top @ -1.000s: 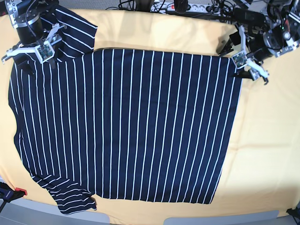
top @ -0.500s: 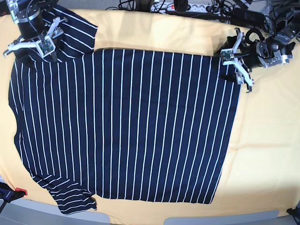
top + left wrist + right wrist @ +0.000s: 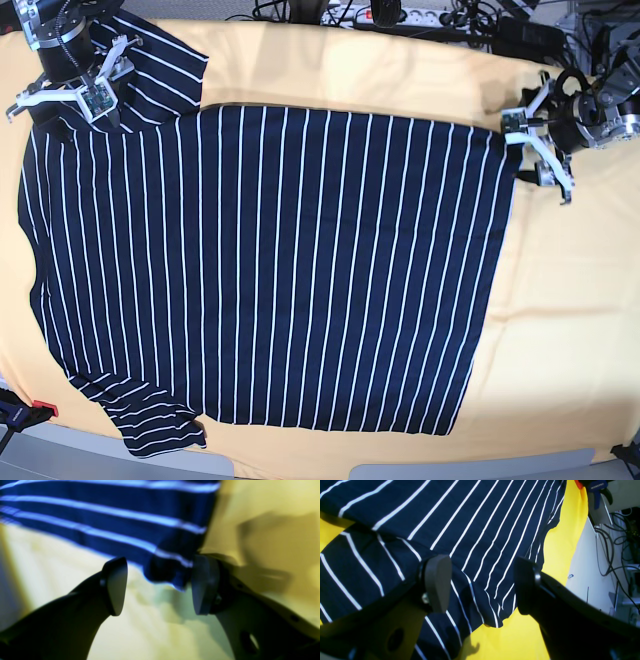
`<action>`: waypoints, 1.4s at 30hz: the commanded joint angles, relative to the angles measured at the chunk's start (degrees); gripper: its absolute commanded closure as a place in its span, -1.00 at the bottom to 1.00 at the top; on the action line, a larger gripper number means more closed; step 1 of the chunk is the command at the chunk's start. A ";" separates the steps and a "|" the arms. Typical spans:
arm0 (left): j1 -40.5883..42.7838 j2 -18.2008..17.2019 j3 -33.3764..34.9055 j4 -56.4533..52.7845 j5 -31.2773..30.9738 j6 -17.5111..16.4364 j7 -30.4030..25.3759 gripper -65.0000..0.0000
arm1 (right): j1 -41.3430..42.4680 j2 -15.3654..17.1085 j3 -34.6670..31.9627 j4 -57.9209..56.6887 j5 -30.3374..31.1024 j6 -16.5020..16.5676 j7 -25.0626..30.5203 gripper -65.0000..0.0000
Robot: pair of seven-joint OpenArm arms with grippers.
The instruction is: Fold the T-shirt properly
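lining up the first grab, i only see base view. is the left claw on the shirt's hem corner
Observer: The left claw brackets the T-shirt corner, open; one pad sits right beside the cloth.
Operator: and the right claw
Observer: The right claw is open over the sleeve and shoulder area, its fingers apart above the stripes.
Operator: anything near that side
Observer: A blue clamp at the yellow cloth edge.
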 commanded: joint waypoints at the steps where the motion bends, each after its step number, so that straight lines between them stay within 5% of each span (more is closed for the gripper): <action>1: -0.20 -1.07 -0.39 -0.20 1.42 0.55 1.51 -0.23 | -0.35 0.52 0.48 1.03 -0.24 -0.26 1.01 -0.25; 5: -0.35 0.20 -0.39 -0.20 3.48 2.47 1.53 -0.16 | -0.35 0.52 0.48 1.03 -0.22 -0.26 1.01 -0.25; 10: -0.33 0.48 -0.39 -0.13 2.12 3.54 1.51 0.98 | -0.39 0.52 0.48 1.03 -0.24 -0.20 -0.52 -0.25; 13: -0.33 0.46 -0.39 0.55 2.14 3.54 1.53 1.00 | -0.44 0.55 0.48 1.03 -0.22 -0.09 -3.91 -0.25; 20: -0.37 0.44 -0.39 5.18 2.16 3.54 1.51 1.00 | -5.16 0.57 0.48 1.03 0.20 8.20 -4.35 -0.25; 31: -4.85 0.46 -0.39 5.84 2.12 3.52 1.97 1.00 | -6.84 0.55 0.48 -3.10 13.57 16.94 -4.98 -0.25; 42: -5.25 0.46 -0.39 5.84 1.68 3.52 1.97 1.00 | -0.26 0.57 0.48 -16.22 13.29 15.91 -2.19 -0.24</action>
